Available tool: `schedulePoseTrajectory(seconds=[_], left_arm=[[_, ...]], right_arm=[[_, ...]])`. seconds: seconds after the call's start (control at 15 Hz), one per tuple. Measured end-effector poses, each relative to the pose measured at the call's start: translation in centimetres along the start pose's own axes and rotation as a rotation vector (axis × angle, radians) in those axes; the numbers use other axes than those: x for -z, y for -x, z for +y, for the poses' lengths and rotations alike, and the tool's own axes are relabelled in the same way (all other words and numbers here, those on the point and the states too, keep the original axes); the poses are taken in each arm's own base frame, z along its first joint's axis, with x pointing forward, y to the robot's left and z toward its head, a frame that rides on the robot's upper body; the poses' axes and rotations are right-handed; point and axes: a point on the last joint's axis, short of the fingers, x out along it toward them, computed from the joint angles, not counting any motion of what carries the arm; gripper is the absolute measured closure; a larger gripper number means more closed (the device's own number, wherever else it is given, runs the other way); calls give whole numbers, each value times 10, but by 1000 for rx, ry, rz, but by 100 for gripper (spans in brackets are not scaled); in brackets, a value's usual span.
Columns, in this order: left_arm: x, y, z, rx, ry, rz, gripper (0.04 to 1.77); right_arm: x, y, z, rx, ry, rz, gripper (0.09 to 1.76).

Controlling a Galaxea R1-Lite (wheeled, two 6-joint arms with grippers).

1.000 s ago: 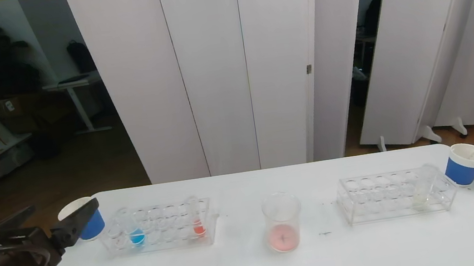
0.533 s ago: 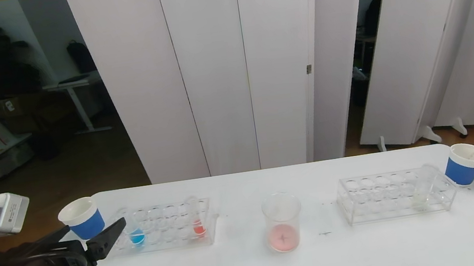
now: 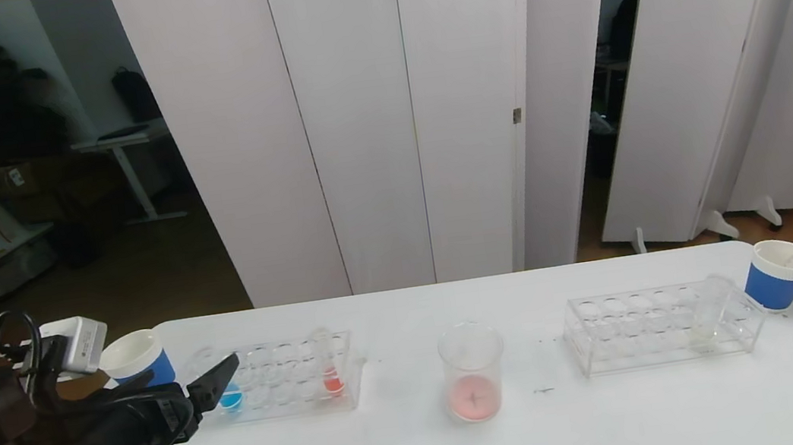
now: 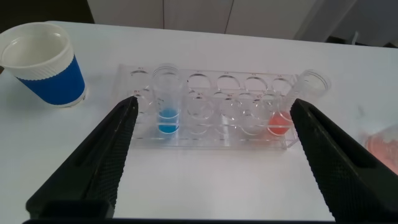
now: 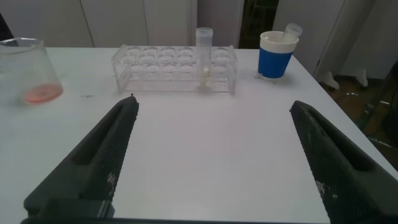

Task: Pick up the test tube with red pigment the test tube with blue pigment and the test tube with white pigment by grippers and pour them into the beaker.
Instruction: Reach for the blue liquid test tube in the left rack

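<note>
On the table's left, left gripper [image 4: 211,124] spread wide, empty, facing the rack [image 3: 272,380] holding the blue tube [image 4: 166,99]. White tube [image 5: 204,53] in right rack; beaker [image 3: 471,372] centre. Right gripper [image 5: 214,130] spread, empty.

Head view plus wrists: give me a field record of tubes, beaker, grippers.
blue tube: upright in left rack
red tube: upright, same rack, other end
white tube: upright in right rack
beaker: table centre, pink-red pigment at bottom
left gripper: open, facing left rack, holding nothing
right gripper: open, short of right rack
</note>
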Motion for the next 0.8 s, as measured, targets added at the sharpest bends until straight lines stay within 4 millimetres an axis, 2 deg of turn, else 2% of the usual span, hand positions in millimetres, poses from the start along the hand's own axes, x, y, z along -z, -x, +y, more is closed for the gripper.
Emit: schedulePoseTrajectory(seconds=[0.4, 0.8], left_arm=[[25, -31, 6, -45, 5, -12, 6], [44, -53, 11, -89, 4, -30, 6]], right_arm=[[0, 0, 0, 0, 0, 0, 10], [0, 0, 0, 0, 0, 0, 10]])
